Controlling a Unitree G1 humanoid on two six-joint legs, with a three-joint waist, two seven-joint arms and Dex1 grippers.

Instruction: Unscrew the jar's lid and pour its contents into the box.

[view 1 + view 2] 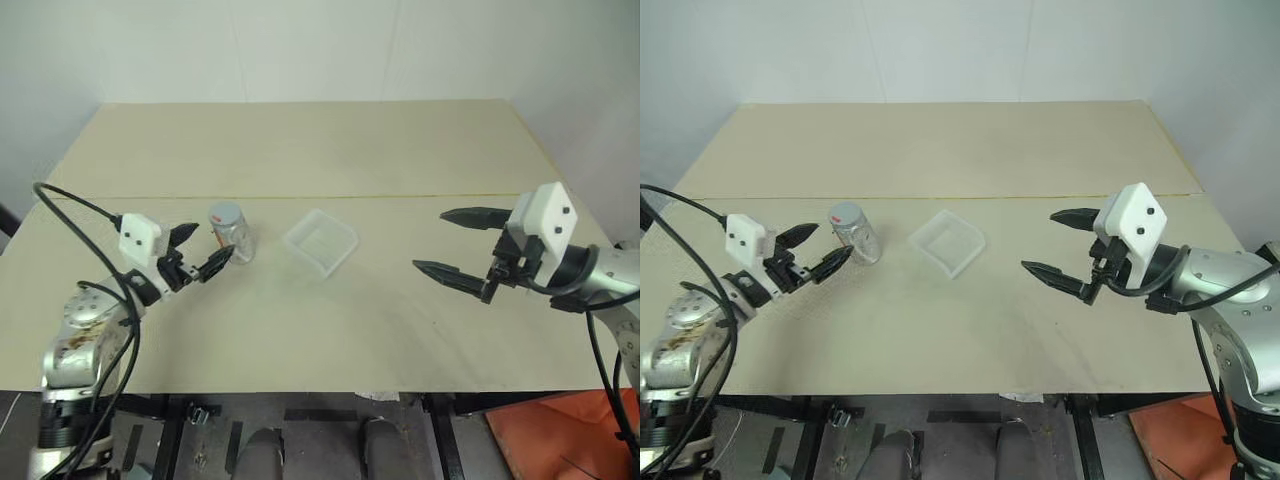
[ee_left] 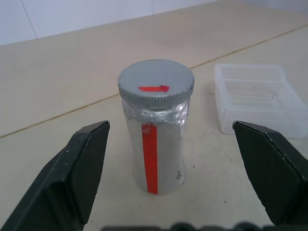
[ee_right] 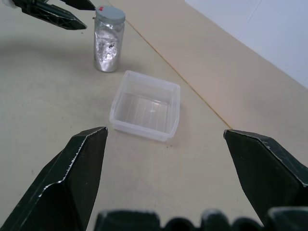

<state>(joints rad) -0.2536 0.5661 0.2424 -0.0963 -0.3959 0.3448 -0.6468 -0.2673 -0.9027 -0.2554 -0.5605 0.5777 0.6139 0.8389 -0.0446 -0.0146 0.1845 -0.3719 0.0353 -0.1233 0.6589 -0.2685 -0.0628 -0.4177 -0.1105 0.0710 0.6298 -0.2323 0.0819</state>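
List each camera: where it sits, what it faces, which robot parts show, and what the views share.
Left and right eye views: on the head, looking forward and down at the beige table; left gripper and right gripper both open.
Left wrist view: looks along its black fingers at the small clear silvery jar with its round grey lid on.
Right wrist view: looks along its black fingers at the shallow translucent plastic box.
Shared: jar and box appear in every view, standing apart.
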